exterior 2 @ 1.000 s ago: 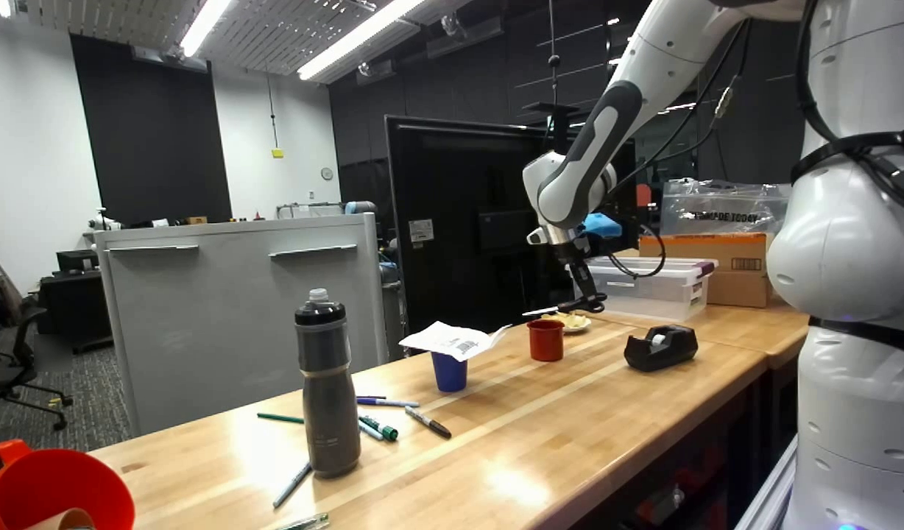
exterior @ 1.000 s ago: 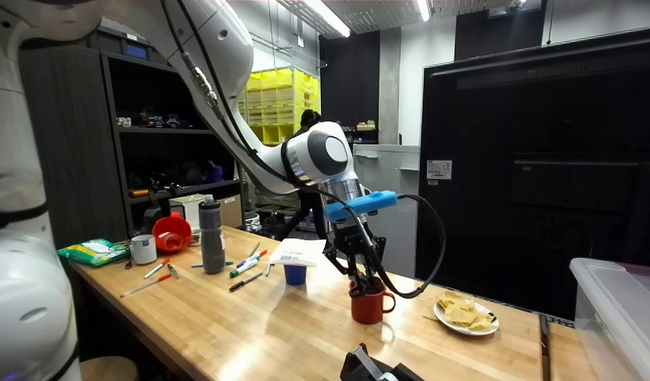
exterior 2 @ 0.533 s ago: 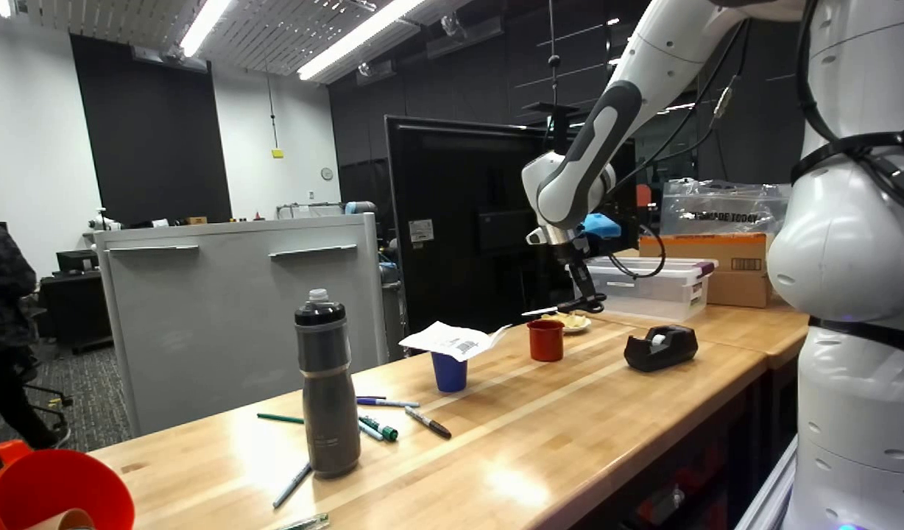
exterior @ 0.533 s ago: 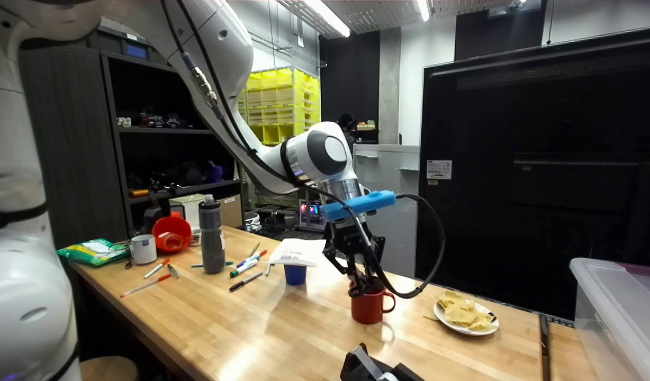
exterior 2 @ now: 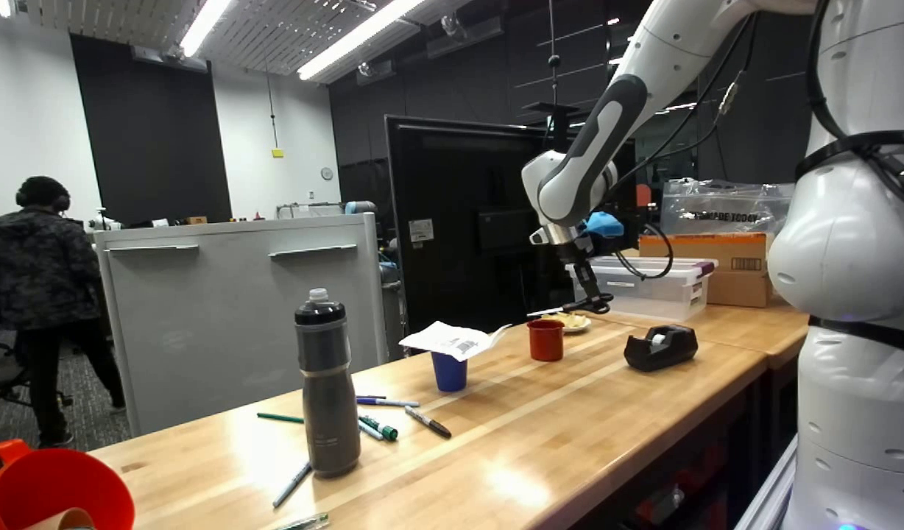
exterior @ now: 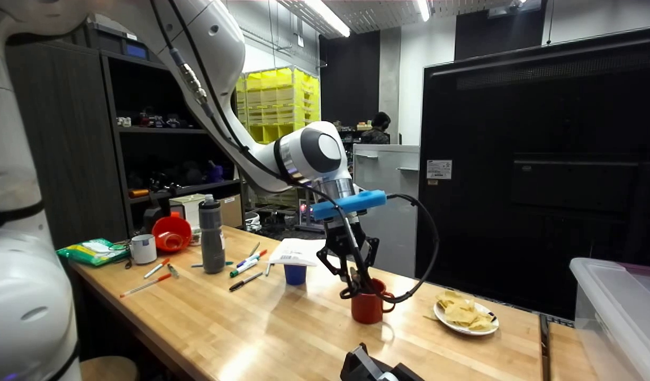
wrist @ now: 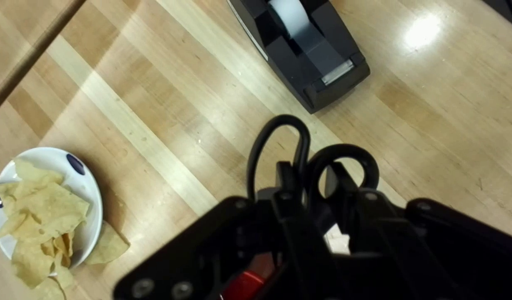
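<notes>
Scissors (wrist: 302, 152) clamped in end effector (wrist: 311, 177); red mug (exterior 2: 546, 341) near, contents unclear; plate (wrist: 84, 177) holds chips (wrist: 43, 208).

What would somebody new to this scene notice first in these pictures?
Probably the big white robot arm, arching over the wooden table, its end effector gripping black-handled scissors near the red mug. The bright red-orange container would likely come next, in the lower left corner of an exterior view. In the wrist view, the white plate heaped with chips at the left edge and the black tape dispenser at the top also stand out.
</notes>
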Motion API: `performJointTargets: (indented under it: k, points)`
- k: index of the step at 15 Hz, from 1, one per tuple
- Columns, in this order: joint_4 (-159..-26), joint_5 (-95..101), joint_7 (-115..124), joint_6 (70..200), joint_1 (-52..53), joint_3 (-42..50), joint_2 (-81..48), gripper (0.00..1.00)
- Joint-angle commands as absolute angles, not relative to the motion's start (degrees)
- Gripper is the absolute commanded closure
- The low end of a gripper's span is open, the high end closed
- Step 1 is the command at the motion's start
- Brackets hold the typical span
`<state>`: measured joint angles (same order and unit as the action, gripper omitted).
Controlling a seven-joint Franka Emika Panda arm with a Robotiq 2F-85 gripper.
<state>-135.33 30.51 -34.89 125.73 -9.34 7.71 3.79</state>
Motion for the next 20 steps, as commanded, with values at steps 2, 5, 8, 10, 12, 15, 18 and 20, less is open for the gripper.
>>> performJointTargets:
  k: [2, 5, 8, 10, 12, 15, 18, 20]
  points:
    - [-139.1, 33.97, -30.8, 124.56, -8.32, 7.01, 8.32, 0.94]
    - [-141.7, 36.14, -29.0, 125.19, -7.96, 6.6, 10.76, 0.94]
    - [-143.54, 38.16, -27.4, 125.23, -7.41, 6.3, 12.44, 0.94]
    - [-144.42, 39.1, -26.89, 125.32, -7.14, 6.18, 13.19, 0.94]
    - [-144.39, 38.75, -27.9, 125.14, -6.95, 6.39, 13.21, 0.94]
    - [-144.42, 38.23, -28.59, 125.16, -6.77, 6.53, 13.34, 0.94]
    - [-144.4, 37.99, -29.87, 124.98, -6.45, 6.44, 13.21, 0.94]
    - [-144.56, 37.8, -32.52, 124.77, -5.93, 6.44, 13.44, 0.94]
